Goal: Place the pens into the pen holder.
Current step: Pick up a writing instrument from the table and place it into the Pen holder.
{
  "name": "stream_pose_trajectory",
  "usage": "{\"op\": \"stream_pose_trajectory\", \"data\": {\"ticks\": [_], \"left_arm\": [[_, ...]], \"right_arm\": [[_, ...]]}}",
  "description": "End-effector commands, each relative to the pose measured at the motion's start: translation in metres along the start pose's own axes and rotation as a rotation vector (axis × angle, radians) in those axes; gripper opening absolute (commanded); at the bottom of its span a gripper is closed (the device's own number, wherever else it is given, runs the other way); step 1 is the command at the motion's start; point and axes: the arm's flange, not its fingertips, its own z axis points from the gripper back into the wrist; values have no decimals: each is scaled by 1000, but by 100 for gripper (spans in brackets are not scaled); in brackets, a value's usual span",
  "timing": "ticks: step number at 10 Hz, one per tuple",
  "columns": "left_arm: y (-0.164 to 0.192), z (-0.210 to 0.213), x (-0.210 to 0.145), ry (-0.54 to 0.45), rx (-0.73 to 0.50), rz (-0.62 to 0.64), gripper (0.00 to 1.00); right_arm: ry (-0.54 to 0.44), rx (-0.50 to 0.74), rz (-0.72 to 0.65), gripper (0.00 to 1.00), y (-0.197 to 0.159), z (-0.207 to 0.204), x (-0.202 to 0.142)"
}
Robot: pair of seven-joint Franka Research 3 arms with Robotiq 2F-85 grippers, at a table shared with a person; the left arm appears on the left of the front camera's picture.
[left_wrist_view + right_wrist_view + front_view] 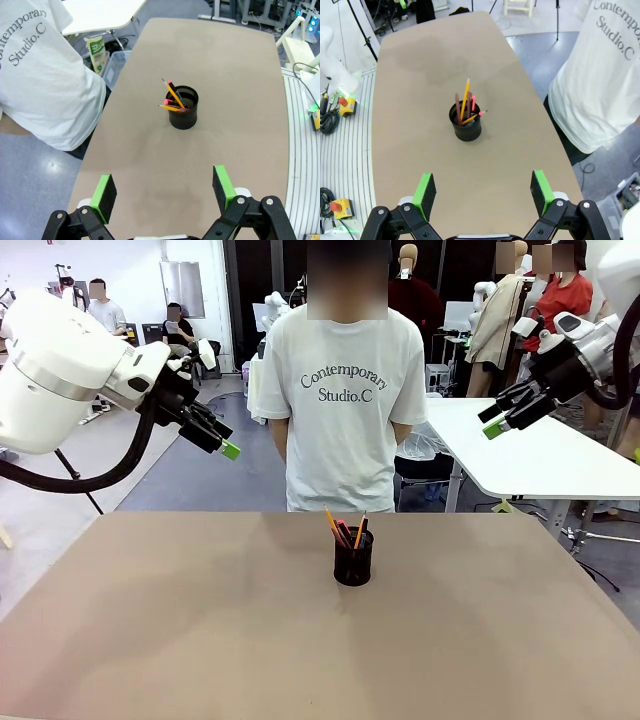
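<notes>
The near part of the broad tan tabletop [180, 640] lies bare from its front edge up to the middle, with open room to the left and right. A little beyond the middle stands the small black wire-mesh cylindrical pen holder [353, 556], upright and alone, with bare surface all round it. The pens [345, 528] stand inside it, leaning against its rim: orange-yellow pencils, a dark reddish-brown pen and a black pen with a pinkish-red end, their tips fanned out above the cup. Both arms hang high above the surface, well apart from the cup. The left pincer [215, 437] is held up at the left side, its black fingers with green pads spread wide and gripping nothing; the right pincer [503, 415] hangs at the right side, likewise spread wide and empty. Just past the far edge stands a person in a white printed T-shirt [345, 410], and a white side table [540, 455] stands off to the right behind.
</notes>
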Motion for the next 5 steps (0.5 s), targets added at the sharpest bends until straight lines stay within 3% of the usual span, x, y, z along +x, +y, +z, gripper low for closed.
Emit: {"op": "stream_pose_trajectory", "data": {"ticks": [1, 5], "left_arm": [[0, 2, -1, -2, 4, 4, 100], [0, 2, -1, -2, 4, 4, 100]], "right_arm": [[0, -2, -3, 100, 5, -1, -1], [0, -2, -3, 100, 5, -1, -1]]}}
